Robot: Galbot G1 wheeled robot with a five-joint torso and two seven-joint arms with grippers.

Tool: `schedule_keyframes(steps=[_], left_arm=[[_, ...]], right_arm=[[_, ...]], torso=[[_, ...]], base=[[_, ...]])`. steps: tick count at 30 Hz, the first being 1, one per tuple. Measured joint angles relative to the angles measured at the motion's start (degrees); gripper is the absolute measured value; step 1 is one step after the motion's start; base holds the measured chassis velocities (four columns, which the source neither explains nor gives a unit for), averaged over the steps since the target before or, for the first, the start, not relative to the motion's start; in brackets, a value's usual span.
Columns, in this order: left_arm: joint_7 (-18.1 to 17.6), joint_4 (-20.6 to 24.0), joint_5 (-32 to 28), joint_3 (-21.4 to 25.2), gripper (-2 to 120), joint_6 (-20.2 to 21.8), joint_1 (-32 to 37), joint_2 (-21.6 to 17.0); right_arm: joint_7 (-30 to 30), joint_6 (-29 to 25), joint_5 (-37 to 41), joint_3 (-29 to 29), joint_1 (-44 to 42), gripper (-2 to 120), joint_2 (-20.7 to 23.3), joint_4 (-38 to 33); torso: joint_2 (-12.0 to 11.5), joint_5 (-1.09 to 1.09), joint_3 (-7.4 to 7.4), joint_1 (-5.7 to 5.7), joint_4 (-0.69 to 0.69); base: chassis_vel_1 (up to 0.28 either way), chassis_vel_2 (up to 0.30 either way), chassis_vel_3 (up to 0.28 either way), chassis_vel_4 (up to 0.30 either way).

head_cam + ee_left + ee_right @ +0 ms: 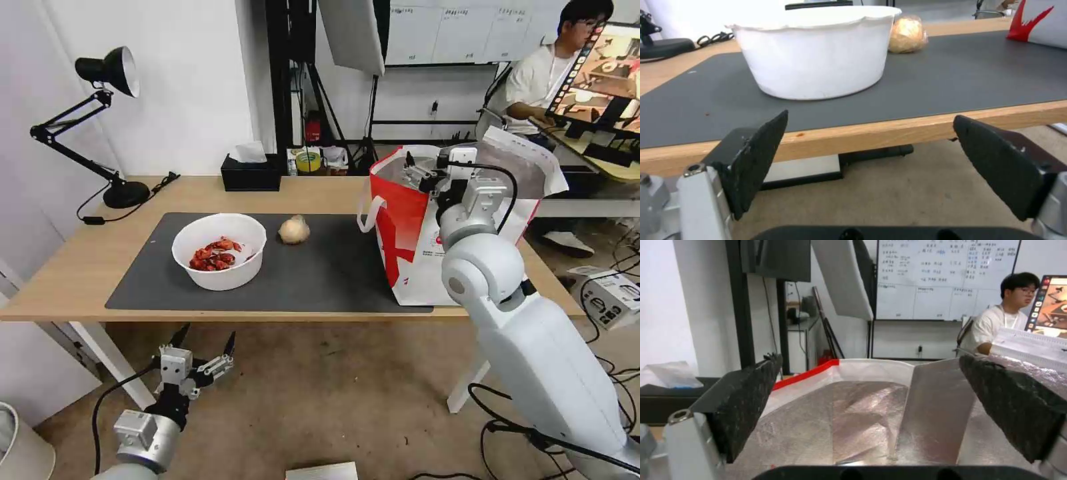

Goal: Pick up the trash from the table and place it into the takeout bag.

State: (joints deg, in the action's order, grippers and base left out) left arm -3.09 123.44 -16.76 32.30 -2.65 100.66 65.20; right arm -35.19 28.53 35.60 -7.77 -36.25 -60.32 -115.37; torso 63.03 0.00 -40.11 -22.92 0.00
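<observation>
the left arm hangs low, below the near edge of the table (80,267) toward its left corner, wrist held about level; the left gripper (204,339) points forward at that edge, its two dark fingers (756,156) spread wide with nothing between them. the right arm reaches forward and up over the table's right end, elbow bent, and the right gripper (427,170) sits above the takeout bag (407,227), jaws spread apart and empty.
</observation>
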Motion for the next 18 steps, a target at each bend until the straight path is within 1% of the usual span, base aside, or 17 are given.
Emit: schedule_keyframes(steps=[4,6,10,11,12,13,15,16,17,18], left_arm=[[0.0,0.0,0.0,0.0,100,0.0,0.0,0.0],[0.0,0.0,0.0,0.0,100,0.0,0.0,0.1],[0.0,0.0,0.0,0.0,100,0.0,0.0,0.1],[0.0,-0.1,0.0,0.0,100,0.0,-0.1,0.3],[0.0,-0.1,0.1,0.2,100,0.0,-0.1,0.4],[0.0,-0.1,0.1,0.2,100,0.0,-0.1,0.4],[0.0,-0.1,0.0,0.3,100,-0.1,-0.1,0.5],[0.0,-0.1,0.0,0.3,100,-0.1,-0.1,0.5],[0.0,-0.1,0.0,0.3,100,-0.1,-0.1,0.5],[0.0,-0.1,0.0,0.3,100,-0.1,-0.2,0.5]], right_arm=[[0.2,-0.5,0.6,0.0,0.0,100,0.2,-0.3],[1.4,-2.2,2.6,0.1,0.1,100,0.4,-1.1],[2.7,-3.5,3.9,0.3,0.1,100,0.5,-2.0],[4.1,-5.0,3.8,1.3,-0.7,100,0.5,-3.2],[7.6,-8.2,3.0,2.2,-2.3,100,0.5,-4.3],[7.6,-8.2,3.0,2.2,-2.3,100,0.5,-4.3],[11.4,-10.3,3.1,2.6,-3.7,100,0.5,-4.9],[12.7,-10.9,3.4,2.8,-4.2,100,0.5,-5.2],[12.7,-10.9,3.4,2.8,-4.2,100,0.5,-5.2],[14.7,-11.6,3.9,3.0,-5.2,100,0.8,-5.8]], torso=[[0.0,0.00,0.00,0.00,0.00],[0.0,0.00,0.00,0.00,0.00],[0.0,0.00,0.00,0.00,0.00],[0.0,0.00,0.00,0.00,0.00],[0.0,0.00,0.00,0.00,0.00],[0.0,0.00,0.00,0.00,0.00],[0.0,0.00,0.00,0.00,0.00],[0.0,0.00,0.00,0.00,0.00],[0.0,0.00,0.00,0.00,0.00],[0.0,0.00,0.00,0.00,0.01]], base=[[0.000,0.000,0.000,0.000],[0.000,0.000,0.000,0.000],[0.000,0.000,0.000,0.000],[0.000,0.000,0.000,0.000],[0.000,0.000,0.000,0.000],[0.000,0.000,0.000,0.000],[0.000,0.000,0.000,0.000],[0.000,0.000,0.000,0.000],[0.000,0.000,0.000,0.000],[0.000,0.000,0.000,0.000]])
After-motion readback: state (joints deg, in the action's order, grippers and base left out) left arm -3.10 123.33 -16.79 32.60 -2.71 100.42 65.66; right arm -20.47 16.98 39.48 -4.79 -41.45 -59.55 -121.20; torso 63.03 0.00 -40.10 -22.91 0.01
